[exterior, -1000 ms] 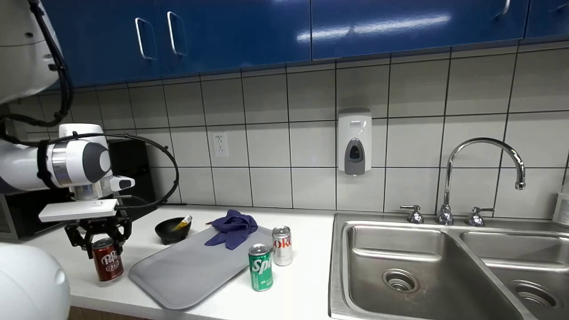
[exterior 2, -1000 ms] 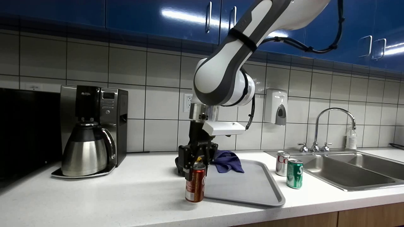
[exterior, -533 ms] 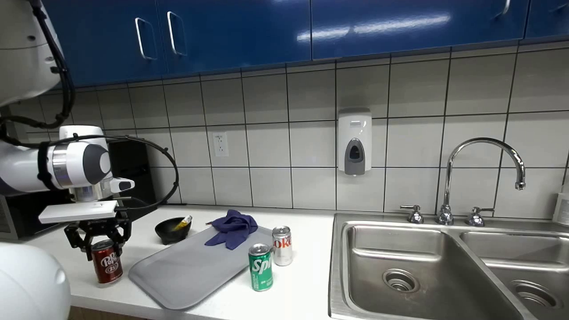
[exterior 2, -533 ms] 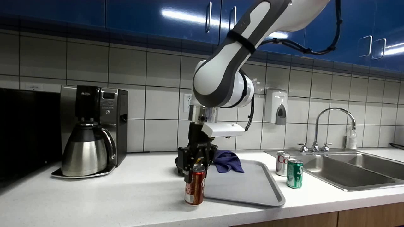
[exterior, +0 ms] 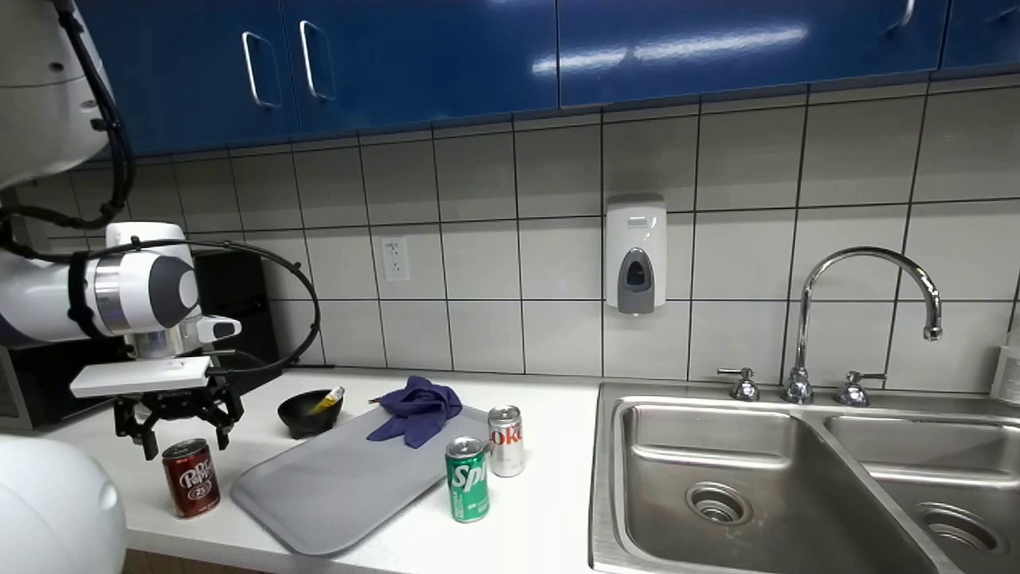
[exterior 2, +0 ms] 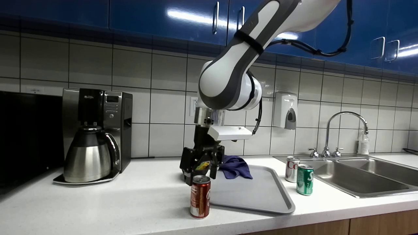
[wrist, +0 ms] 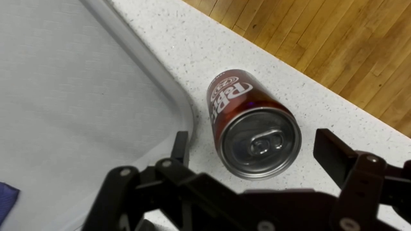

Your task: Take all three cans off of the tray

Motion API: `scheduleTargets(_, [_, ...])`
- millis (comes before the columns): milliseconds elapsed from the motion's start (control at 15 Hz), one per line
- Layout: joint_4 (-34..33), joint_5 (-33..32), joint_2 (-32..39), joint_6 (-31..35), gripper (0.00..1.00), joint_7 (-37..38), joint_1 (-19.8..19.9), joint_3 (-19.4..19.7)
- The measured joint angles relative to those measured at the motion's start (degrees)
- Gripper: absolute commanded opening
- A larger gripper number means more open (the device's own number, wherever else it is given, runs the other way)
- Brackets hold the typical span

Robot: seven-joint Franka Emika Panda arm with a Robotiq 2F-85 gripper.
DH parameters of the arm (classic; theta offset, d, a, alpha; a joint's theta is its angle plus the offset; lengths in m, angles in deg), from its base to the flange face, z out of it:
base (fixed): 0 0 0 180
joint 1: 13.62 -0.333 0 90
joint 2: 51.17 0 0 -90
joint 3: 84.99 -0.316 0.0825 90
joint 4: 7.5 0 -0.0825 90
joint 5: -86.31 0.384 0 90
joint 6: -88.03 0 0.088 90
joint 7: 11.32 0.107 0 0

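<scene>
Dr Pepper can (exterior 2: pixel 200 199) upright on worktop (exterior 2: pixel 137 202), near the front edge, just beside a corner of the tray (exterior: pixel 343 486). Hand (exterior: pixel 186 446) is at its lid, fingers apart; wrist view has the can between them, gap on each side. Sprite can (exterior: pixel 468 482) upright on worktop between tray and sink (exterior: pixel 610 470). Coke can (exterior: pixel 507 442) upright just behind it, can't tell if they touch. So all three cans off the tray. Purple cloth (exterior: pixel 418 410) crumpled on the tray's far part. Black bowl (exterior: pixel 301 422) just beyond the tray, yellow-and-white item (exterior: pixel 327 400) in it, can't make out what. In an exterior view, coffee maker (exterior 2: pixel 94 133) stands further back. White dispenser (exterior: pixel 635 255) on the tiled wall (exterior: pixel 558 255), blue cupboards (exterior: pixel 430 64) above.
</scene>
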Motion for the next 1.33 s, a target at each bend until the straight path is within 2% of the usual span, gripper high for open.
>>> scheduleTargets(267, [0.0, 1.1, -0.7, 0.0, 1.0, -0.8, 0.0, -0.2])
scheduleTargets(600, [1.2, 6.0, -3.9, 0.2, 1.0, -5.0, 0.0, -0.7])
scheduleTargets(1000, [5.8, 10.1, -11.0, 0.4, 1.0, -9.2, 0.0, -0.8])
scheduleTargets(1333, [11.1, 11.0, -18.1, 0.5, 1.0, -10.2, 0.0, -0.6])
